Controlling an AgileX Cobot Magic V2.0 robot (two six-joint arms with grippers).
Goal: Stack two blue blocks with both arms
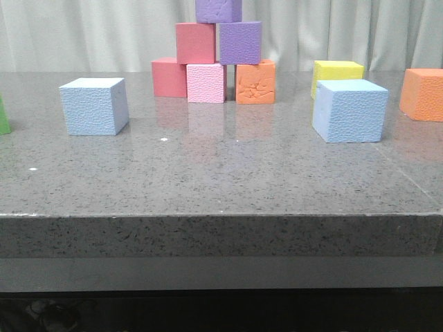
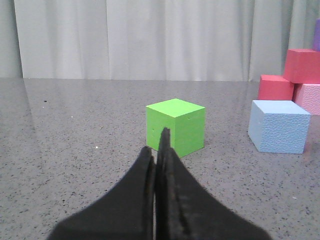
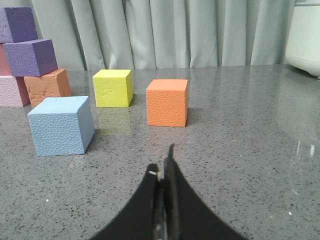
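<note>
While both grippers sit pinched closed and empty, the left blue block point(image 1: 94, 106) rests on the grey table point(image 1: 221, 180), well apart from the right blue block point(image 1: 349, 110) just before a yellow cube point(image 1: 337, 71). Left gripper point(image 2: 159, 150) faces a green cube point(image 2: 175, 126); right gripper point(image 3: 162, 172) faces an orange cube point(image 3: 167, 102).

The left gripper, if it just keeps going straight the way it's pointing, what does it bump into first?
Probably the green cube. The left gripper, fingers shut, points right at it, with bare table between. The blue block sits off to the side, out of its line.
</note>
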